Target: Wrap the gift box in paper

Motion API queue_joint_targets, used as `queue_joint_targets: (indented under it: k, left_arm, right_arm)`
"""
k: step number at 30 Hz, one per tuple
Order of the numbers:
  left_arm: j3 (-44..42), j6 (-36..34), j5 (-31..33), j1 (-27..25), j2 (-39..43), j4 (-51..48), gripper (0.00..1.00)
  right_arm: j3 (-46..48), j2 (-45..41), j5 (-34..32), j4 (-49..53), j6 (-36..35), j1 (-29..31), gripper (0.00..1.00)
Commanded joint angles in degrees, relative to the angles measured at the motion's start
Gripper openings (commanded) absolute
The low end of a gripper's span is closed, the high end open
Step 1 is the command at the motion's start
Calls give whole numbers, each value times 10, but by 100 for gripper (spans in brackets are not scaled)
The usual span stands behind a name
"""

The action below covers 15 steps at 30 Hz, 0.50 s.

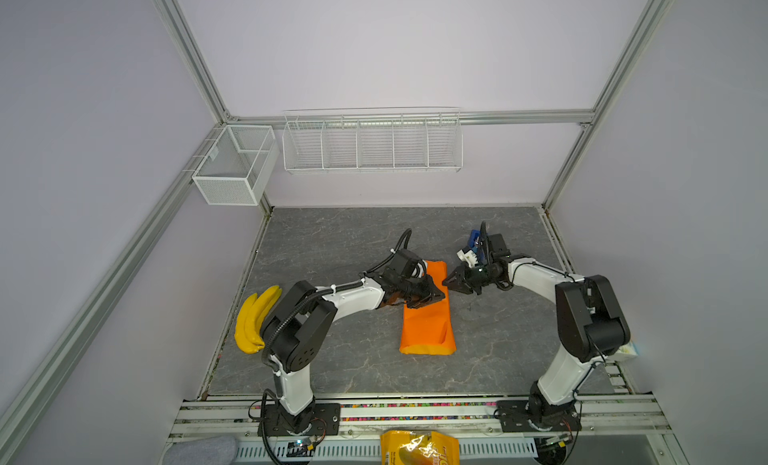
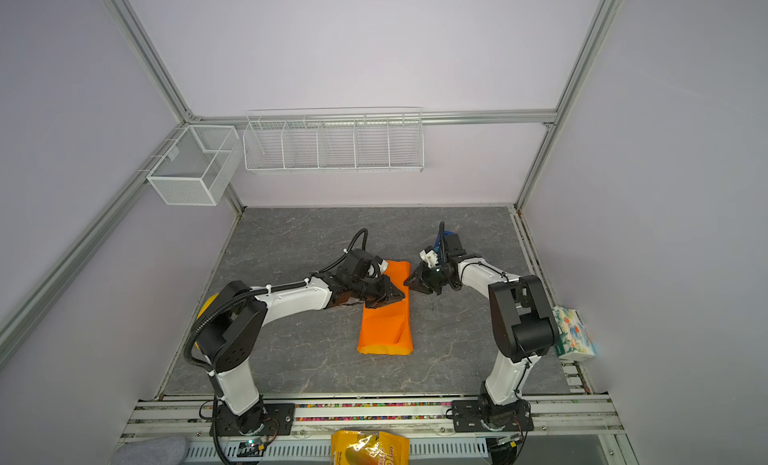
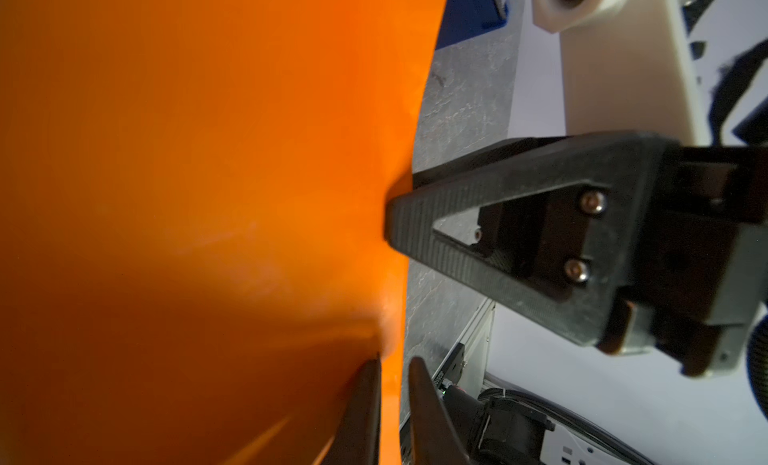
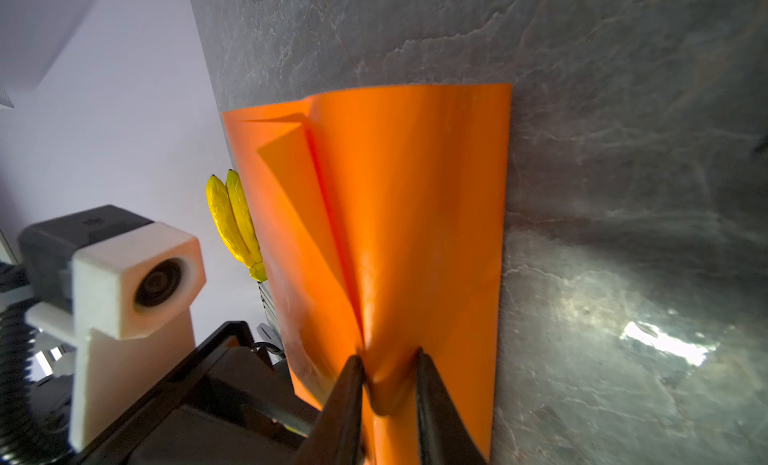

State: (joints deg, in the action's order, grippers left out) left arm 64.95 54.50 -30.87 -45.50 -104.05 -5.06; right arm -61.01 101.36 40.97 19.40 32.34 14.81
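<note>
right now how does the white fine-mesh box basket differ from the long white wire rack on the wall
The white fine-mesh box basket is compact and boxy; the long white wire rack is wide with open bars. The basket has two compartments, the rack five. The basket hangs on the left rail, the rack on the back rail. Both are white.

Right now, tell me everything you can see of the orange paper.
The paper is a thin, smooth, plain orange sheet folded lengthwise into a long narrow bundle, lying on the grey table between the arms. One flap overlaps the other, creased diagonally near the near end. The left gripper rests on its far half, jaws parted at an edge; the jaws of the right gripper straddle a puckered fold at the edge facing it. Nothing inside shows.
</note>
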Motion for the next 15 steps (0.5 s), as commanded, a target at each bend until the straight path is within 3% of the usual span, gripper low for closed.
queue_joint_targets:
  k: [1,4,15]
  left_arm:
    - [42,-68,56,1,48,-160,17]
    - [50,-92,72,4,70,-208,18]
    - [-14,-93,40,4,45,-181,6]
  right_arm:
    - [24,-4,-32,17,2,5,24]
    - [30,-9,-37,12,11,7,24]
    - [36,-18,-47,6,26,19,24]
